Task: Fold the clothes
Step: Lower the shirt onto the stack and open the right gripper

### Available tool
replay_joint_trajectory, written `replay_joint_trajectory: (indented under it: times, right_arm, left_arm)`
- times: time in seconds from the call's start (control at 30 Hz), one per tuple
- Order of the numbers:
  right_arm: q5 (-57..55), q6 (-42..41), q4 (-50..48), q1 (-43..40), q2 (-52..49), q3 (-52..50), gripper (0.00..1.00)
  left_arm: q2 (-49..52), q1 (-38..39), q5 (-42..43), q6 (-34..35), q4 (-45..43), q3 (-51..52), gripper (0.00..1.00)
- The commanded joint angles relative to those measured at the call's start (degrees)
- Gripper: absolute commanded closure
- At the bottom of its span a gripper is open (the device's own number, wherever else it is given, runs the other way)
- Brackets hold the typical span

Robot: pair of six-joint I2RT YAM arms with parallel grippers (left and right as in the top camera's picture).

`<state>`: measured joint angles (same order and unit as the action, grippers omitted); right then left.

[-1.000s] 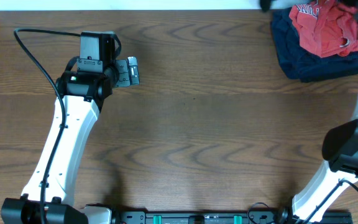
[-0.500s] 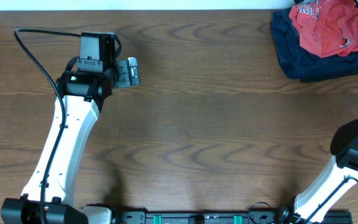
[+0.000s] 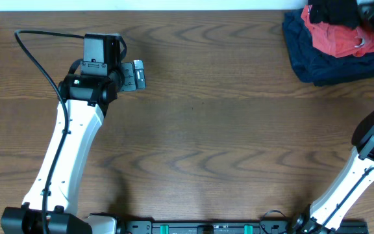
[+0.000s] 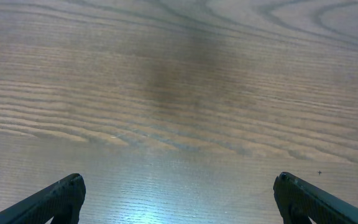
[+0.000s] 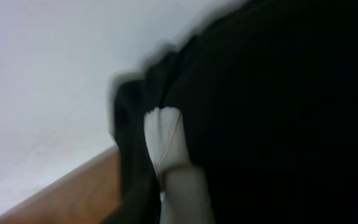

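Table: a brown wood-grain tabletop (image 3: pixel 226 130) fills the overhead view. Most of it is bare, and the clothes sit in its far right corner.
Left arm: a white-linked arm with black joints (image 3: pixel 70 149) reaches from the near left edge toward the far left part of the table, well apart from the clothes.
Right arm: a white-and-black arm (image 3: pixel 352 179) rises along the right edge of the overhead view toward the clothes pile.
Navy garment: a crumpled dark blue cloth (image 3: pixel 317 65) lies at the bottom of the pile and spreads out past the other pieces.
Red garment: a bunched red cloth (image 3: pixel 336 40) lies on top of the navy one.
Black garment: a dark black cloth (image 3: pixel 335 12) covers the far part of the red one at the top edge of the overhead view. In the right wrist view it is blurred, fills most of the picture (image 5: pixel 278 93) and shows a small white label (image 5: pixel 166 140).
Black cable: a thin loop (image 3: pixel 37 58) runs from the left arm's wrist around its outer side.
Left gripper: the black two-finger gripper (image 4: pixel 179 186) hovers over bare wood with its fingers spread wide and nothing between them.
Right gripper: the black gripper (image 3: pixel 372 13) is at the pile, beside the black cloth. Its fingers are hidden, so I cannot tell whether they are apart or clamped.
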<state>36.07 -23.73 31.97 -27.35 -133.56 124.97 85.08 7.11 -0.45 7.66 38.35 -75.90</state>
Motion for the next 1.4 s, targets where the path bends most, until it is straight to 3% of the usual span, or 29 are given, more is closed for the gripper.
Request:
replay_joint_trajectory:
  times: [0.0,0.13,0.23,0.4,0.63,0.87,1.03,1.17,1.37]
  right_arm:
    - [-3.0,5.3,6.1,-1.0,0.1,0.9,0.7]
    - [-4.5,8.6,15.4,-3.3,1.1,0.9,0.65]
    - [-4.9,11.9,21.6,-5.1,2.7,0.9,0.56]
    - [-6.1,15.3,27.1,-7.5,6.5,0.9,0.19]
    - [-5.6,27.4,28.6,-5.7,14.0,0.9,0.17]
    - [-17.3,31.1,17.2,2.1,14.3,0.9,0.01]
    - [-27.8,31.1,1.7,6.9,9.1,0.9,0.01]
    - [-29.7,30.9,-10.5,7.9,2.9,0.9,0.01]
    - [-29.5,22.0,-19.8,7.4,-7.3,0.9,0.01]
  left_arm:
    - [0.7,-0.3,-0.7,-0.3,0.0,-0.5,0.02]
    - [0.7,-0.3,-0.7,-0.3,0.0,-0.5,0.02]
    - [0.7,-0.3,-0.7,-0.3,0.0,-0.5,0.02]
    - [0.7,-0.3,-0.7,-0.3,0.0,-0.5,0.02]
    - [0.7,-0.3,-0.7,-0.3,0.0,-0.5,0.02]
    - [0.7,-0.3,-0.7,-0.3,0.0,-0.5,0.02]
    - [0.7,-0.3,-0.7,-0.3,0.0,-0.5,0.02]
    - [0.7,-0.3,-0.7,-0.3,0.0,-0.5,0.02]
    - [0.7,-0.3,-0.7,-0.3,0.0,-0.4,0.02]
